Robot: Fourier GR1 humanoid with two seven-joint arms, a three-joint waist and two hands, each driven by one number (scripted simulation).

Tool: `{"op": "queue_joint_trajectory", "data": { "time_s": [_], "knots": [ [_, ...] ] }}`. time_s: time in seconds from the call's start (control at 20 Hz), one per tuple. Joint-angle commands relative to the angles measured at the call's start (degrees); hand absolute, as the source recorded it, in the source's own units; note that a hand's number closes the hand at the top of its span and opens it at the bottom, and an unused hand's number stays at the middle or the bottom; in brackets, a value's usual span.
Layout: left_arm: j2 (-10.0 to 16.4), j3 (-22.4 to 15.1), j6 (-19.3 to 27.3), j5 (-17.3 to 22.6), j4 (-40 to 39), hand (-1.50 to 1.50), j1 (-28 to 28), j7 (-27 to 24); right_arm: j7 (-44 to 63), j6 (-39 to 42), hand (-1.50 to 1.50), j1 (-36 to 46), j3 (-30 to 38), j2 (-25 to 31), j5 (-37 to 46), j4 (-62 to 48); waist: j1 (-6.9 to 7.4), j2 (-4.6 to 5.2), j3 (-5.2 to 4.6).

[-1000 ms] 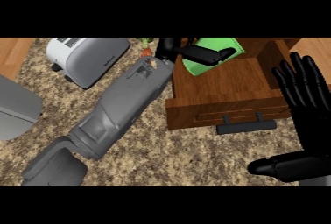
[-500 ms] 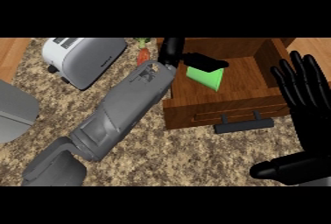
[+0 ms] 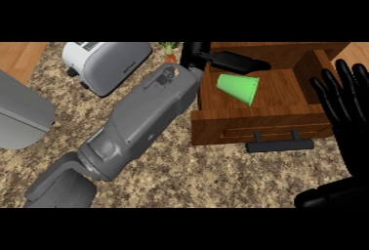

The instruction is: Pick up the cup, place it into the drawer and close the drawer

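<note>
A green cup lies on its side inside the open wooden drawer, toward the drawer's left half. My left hand hovers just beyond the cup at the drawer's back left, fingers stretched to the right and open, with a small gap to the cup. Its grey forearm crosses the counter diagonally from the lower left. The drawer's black handle juts out at its front. My right hand rests open at the right edge, fingers up, beside the drawer's right side.
A white toaster stands at the back left of the speckled counter. A carrot lies between the toaster and the drawer. A grey rounded object sits at the far left.
The left hand has let go of the green cup, which now lies in the drawer apart from the fingers. The right hand has stayed in place.
</note>
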State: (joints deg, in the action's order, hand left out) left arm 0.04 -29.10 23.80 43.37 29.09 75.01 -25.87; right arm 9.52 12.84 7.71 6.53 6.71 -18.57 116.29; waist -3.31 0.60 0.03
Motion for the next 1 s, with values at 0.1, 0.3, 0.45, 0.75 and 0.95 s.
{"op": "queue_joint_trajectory", "data": {
  "time_s": [0.1,0.3,0.45,0.75,0.95],
  "knots": [
    [1.7,3.0,-1.0,0.8,7.3,-1.50,-5.6,0.9,1.7,1.6,1.50,-3.1,0.3,1.6,-1.3,4.5,3.63,-1.02,-0.06],
    [6.4,4.9,-0.7,2.2,12.9,-1.50,-7.8,3.7,0.4,7.2,1.50,-3.5,0.1,7.7,3.6,4.4,4.93,-1.48,-0.09],
    [7.5,5.4,3.0,1.4,17.8,-1.50,-13.0,3.0,1.7,7.9,1.50,-6.8,-1.6,8.2,6.1,8.1,4.51,-1.34,-0.08],
    [17.2,5.2,2.1,2.2,35.0,-1.50,-25.9,8.9,-0.1,10.7,1.50,-7.4,-2.0,10.8,11.5,5.2,5.56,-1.42,-0.05],
    [22.9,7.7,-1.2,2.3,40.9,-1.50,-35.0,8.4,-0.2,7.6,1.50,-4.6,-4.7,8.3,18.0,1.2,4.89,-0.85,-0.05]
  ]
}}
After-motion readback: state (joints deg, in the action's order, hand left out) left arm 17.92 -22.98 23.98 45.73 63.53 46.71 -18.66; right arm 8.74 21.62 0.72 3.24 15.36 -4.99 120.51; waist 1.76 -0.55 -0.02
